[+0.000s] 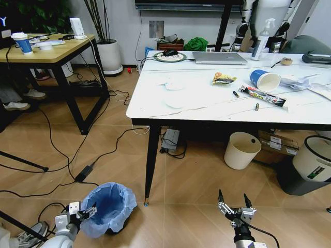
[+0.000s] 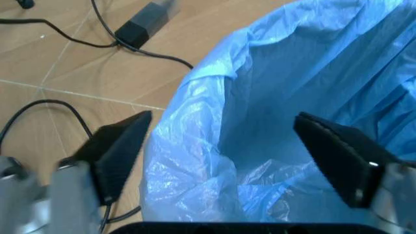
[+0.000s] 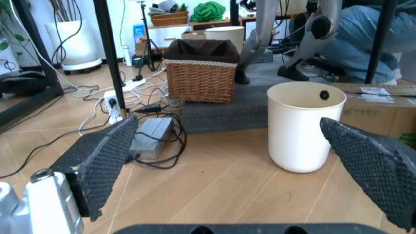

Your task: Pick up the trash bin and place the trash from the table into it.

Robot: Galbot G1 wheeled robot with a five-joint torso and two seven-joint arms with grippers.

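The trash bin [image 1: 110, 206], lined with a ruffled light blue bag, stands on the floor by the table's front left leg. My left gripper [image 1: 85, 211] is open at its near rim. In the left wrist view the left gripper [image 2: 227, 151] straddles the bag's edge, one finger [image 2: 120, 148] outside and the other over the trash bin [image 2: 299, 92]. My right gripper [image 1: 235, 203] hangs open low over the floor, holding nothing. On the table [image 1: 201, 106] lie a blue paper cup [image 1: 265, 80], a yellow snack wrapper [image 1: 223, 78], a red-and-white tube [image 1: 264, 96] and white tissues [image 1: 174, 85].
A cream bin [image 1: 241, 150] and a white bin with a black rim [image 1: 314, 161] stand under the table. A laptop [image 1: 220, 58] lies at the table's back. A wooden table [image 1: 49, 51] is at the left. Cables and a power adapter [image 1: 83, 173] lie on the floor. A wicker basket [image 3: 200, 70] is behind.
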